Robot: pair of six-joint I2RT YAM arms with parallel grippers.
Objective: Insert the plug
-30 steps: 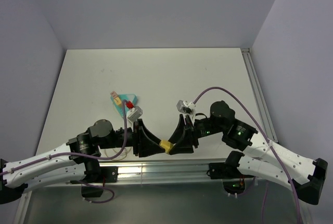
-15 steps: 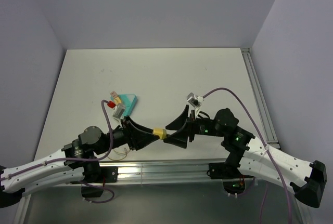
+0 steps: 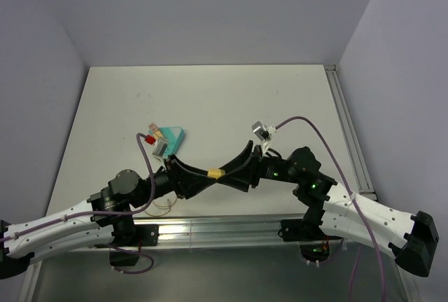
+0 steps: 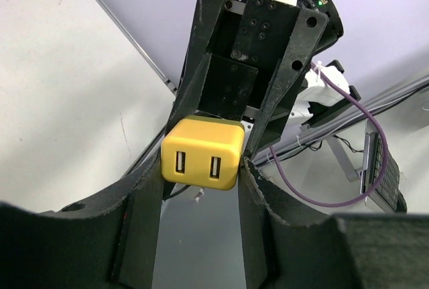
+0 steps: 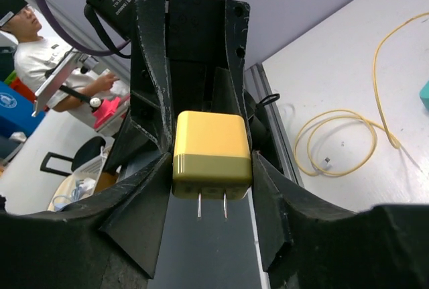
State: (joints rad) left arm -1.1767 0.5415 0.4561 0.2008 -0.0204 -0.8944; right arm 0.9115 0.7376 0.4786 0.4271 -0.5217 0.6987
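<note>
2 grippers meet above the table's (image 3: 210, 99) near part: my left gripper (image 4: 201, 175) and right gripper (image 5: 212, 168) each clamp the 1 yellow plug (image 3: 217, 174), now slightly farther from me than 0.5 s ago. Left wrist shows its 2 USB ports (image 4: 181, 162); right wrist shows 2 prongs (image 5: 199, 205) and 1 pale cable (image 5: 333, 111) coiled on the table.

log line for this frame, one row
yellow plug: held off table between both grippers | left gripper: shut on plug | right gripper: shut on plug | usb ports: empty
</note>
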